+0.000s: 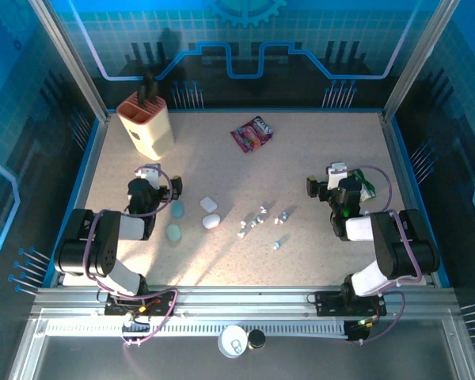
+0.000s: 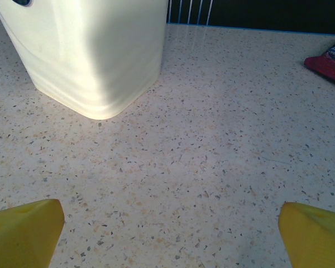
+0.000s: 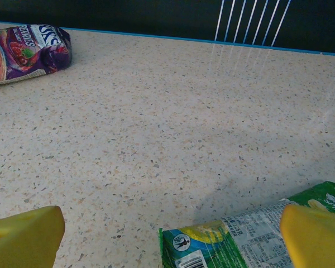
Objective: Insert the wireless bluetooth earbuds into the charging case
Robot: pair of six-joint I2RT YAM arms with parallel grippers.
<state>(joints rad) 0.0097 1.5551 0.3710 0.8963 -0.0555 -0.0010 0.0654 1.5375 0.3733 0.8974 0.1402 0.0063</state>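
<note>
Several tiny white and pale teal earbuds lie scattered at the table's middle. To their left lie pebble-shaped charging cases, two white and two pale blue, all apparently shut. My left gripper hovers at the left, just left of the blue cases, and faces the back of the table. In its wrist view the left gripper stands open over bare tabletop. My right gripper sits right of the earbuds. In the right wrist view this gripper is open with nothing between its yellow fingertips.
A beige utensil holder stands at the back left, ahead of the left gripper. A red snack pack lies at the back centre. A green packet lies by the right gripper.
</note>
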